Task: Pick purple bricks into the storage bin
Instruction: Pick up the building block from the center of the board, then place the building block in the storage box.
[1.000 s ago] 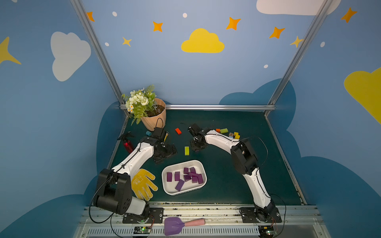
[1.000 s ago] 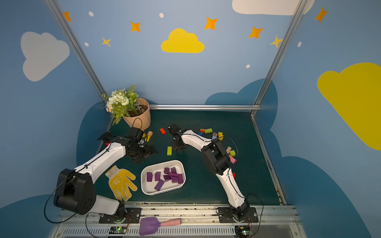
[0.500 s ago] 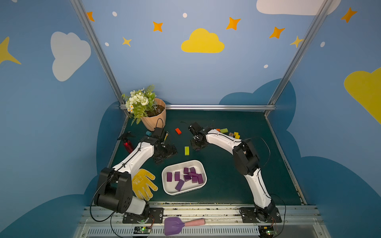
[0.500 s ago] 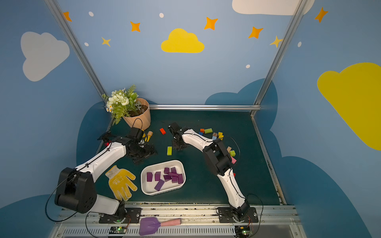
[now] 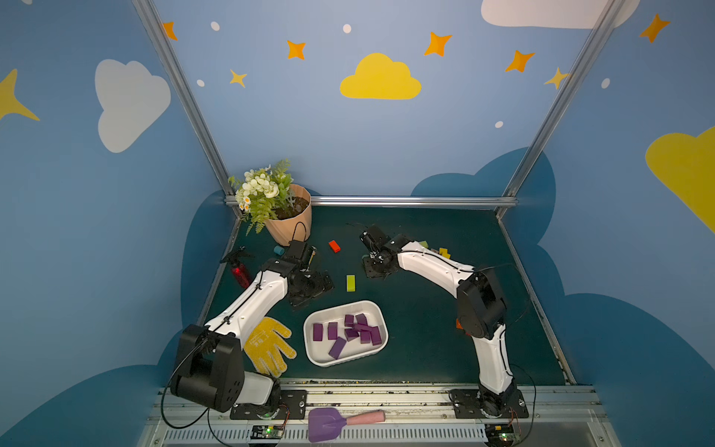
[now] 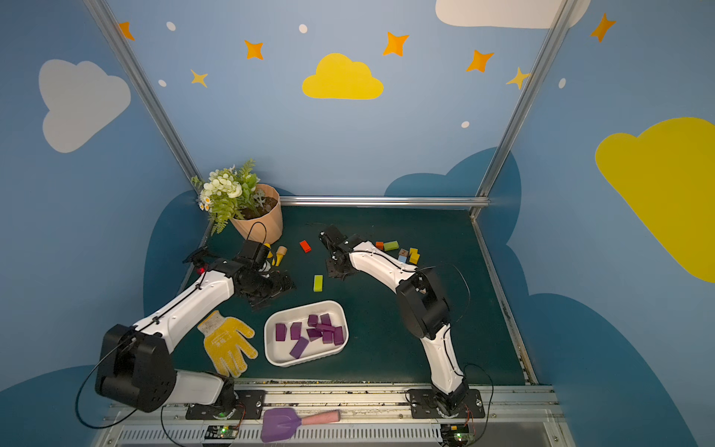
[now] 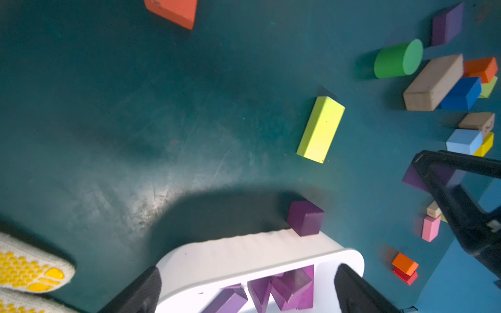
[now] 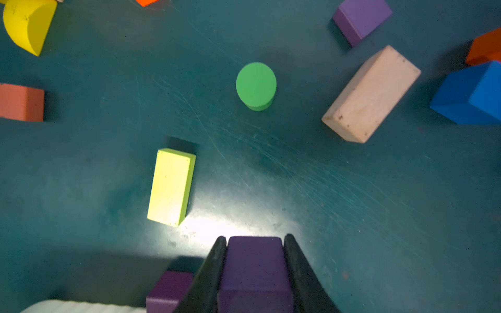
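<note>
A dark green mat (image 5: pixel 425 348), scuffed and scratched in the wrist views, is enclosed by blue walls (image 5: pixel 348 147) painted with clouds and stars and framed by aluminium posts (image 5: pixel 182 96). In the mat's 10 o'clock corner a peach flowerpot (image 5: pixel 292 230) with white flowers is set. A red spray bottle (image 5: pixel 240 271) is seen near the 9 o'clock edge, and a yellow glove (image 5: pixel 269 346) is spread at 8 o'clock.

The left gripper (image 7: pixel 247 281) is poised at 10 o'clock of the storage bin (image 5: pixel 319 354), its fingers spread wide and empty. The bin — a shallow white tray with rounded corners and a rolled rim — is placed near the mat's 6 o'clock edge, slightly askew. Inside it the purple bricks (image 5: pixel 361 333) are gathered: matte, dark, some cube-like, some oblong. Two are set side by side toward the bin's 9 o'clock end, one lies askew at 6 o'clock, and the rest are heaped toward 3 o'clock. A purple cube (image 7: pixel 305 218) is seen on the mat just beside the bin's outer wall.

A lime block (image 5: pixel 351 283) lies flat at 12 o'clock of the bin. At 1 o'clock the right gripper (image 8: pixel 254 239) is closed narrowly on a held purple brick (image 8: pixel 254 268), a flat face against each finger; whether it is clear of the mat cannot be told. Beyond it a green cylinder (image 8: pixel 256 85), a pale wooden block (image 8: pixel 371 94) and a loose purple brick (image 8: pixel 360 19) are scattered — all well apart from the bin.
</note>
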`<state>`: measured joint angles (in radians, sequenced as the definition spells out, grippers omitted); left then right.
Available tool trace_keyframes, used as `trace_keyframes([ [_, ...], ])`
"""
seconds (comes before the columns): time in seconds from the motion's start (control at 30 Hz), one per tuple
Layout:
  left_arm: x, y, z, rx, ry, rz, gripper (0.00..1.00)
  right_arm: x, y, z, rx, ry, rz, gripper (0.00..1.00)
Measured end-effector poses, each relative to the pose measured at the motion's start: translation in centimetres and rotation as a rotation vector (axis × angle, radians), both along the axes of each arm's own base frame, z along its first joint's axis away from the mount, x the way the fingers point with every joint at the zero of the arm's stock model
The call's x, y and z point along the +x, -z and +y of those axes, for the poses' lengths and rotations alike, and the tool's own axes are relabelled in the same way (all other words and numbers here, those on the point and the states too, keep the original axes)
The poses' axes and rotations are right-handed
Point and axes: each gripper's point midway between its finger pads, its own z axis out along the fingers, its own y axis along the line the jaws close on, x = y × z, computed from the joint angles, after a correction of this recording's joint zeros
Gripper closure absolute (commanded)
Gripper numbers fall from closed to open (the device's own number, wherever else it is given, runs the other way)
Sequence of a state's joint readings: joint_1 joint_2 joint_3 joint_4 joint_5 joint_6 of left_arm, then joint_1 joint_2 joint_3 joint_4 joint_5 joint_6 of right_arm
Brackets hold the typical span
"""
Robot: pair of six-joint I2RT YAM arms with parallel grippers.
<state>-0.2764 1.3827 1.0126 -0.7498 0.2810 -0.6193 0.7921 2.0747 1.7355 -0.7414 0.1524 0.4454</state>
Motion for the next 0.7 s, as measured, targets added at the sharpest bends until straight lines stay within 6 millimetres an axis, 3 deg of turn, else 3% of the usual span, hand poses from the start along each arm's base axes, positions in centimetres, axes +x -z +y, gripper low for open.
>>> trace_keyframes([
  [0.4, -3.0, -1.0, -1.1, -0.009, 0.013, -0.046, 0.00, -5.1, -2.7, 0.0, -0.008, -0.066, -0.046, 0.67],
  [0.7, -4.7, -1.2, -1.7, -0.029, 0.006, -0.064, 0.00, -9.5, -3.2, 0.3, -0.014, -0.112, -0.054, 0.66],
])
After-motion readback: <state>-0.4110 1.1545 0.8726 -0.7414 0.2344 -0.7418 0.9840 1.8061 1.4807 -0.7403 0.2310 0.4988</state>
